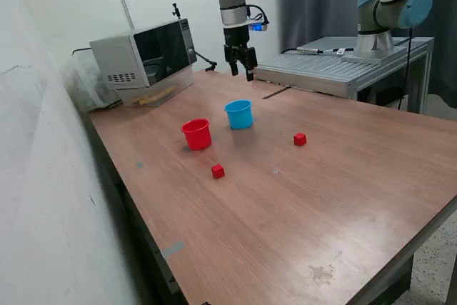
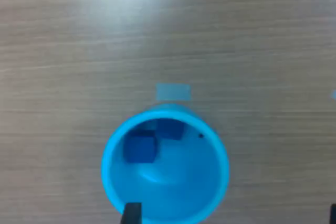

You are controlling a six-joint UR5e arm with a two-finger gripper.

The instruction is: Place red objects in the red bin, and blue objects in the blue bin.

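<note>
The light-blue cup, the blue bin (image 1: 239, 114) (image 2: 215, 182), stands upright near the middle of the table. In the wrist view two dark-blue cubes (image 2: 140, 147) (image 2: 170, 128) lie side by side on its floor. High above this cup hangs my gripper (image 1: 241, 69) (image 2: 231, 216), open and empty, its dark fingertips (image 2: 131, 215) spread wide. The red bin (image 1: 196, 134) stands just to the exterior view's left of the blue cup. One red cube (image 1: 218, 171) lies on the table in front of the red cup. Another red cube (image 1: 300, 139) lies to the exterior view's right of the blue cup.
A grey microwave-like box (image 1: 146, 58) sits at the table's back left in the exterior view. A second arm (image 1: 389, 5) stands on a metal platform (image 1: 343, 69) at the back right. A pale blue patch (image 2: 173, 92) marks the tabletop beside the blue cup.
</note>
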